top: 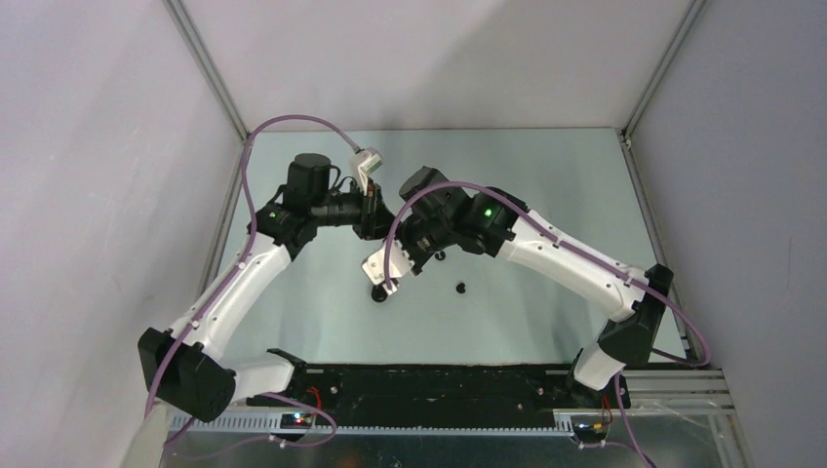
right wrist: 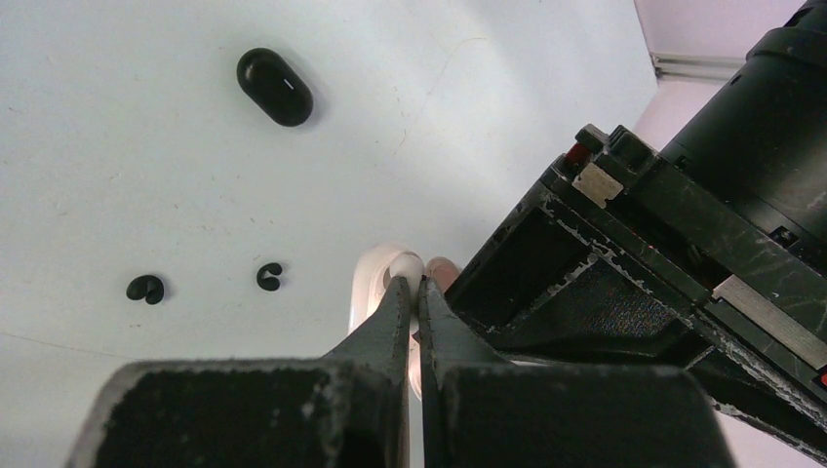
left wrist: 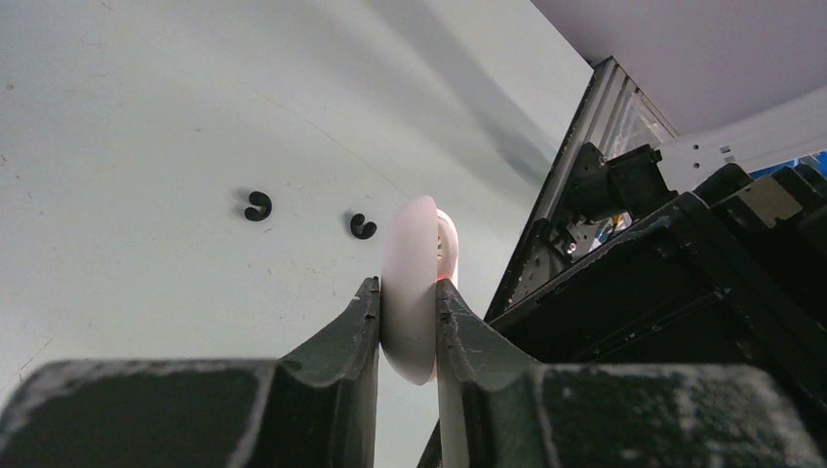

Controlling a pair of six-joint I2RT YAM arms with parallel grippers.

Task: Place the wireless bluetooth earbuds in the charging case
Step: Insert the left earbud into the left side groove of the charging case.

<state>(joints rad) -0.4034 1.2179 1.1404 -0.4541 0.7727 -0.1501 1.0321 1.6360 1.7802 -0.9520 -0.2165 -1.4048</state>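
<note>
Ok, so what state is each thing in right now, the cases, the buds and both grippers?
black charging case: closed, lying on the table, untouched.
black earbuds: two, loose on the table, outside any case.
left gripper: shut on the white case.
white case: clamped edge-on.
right gripper: shut, apparently on a white earbud.

A pale green table [top: 546, 175] sits boxed in by plain grey-white walls [top: 98, 195] and aluminium posts [top: 210, 68].

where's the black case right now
Right wrist view, upper left: the black case lies alone on the table, farther from the camera than the two black buds.
</note>
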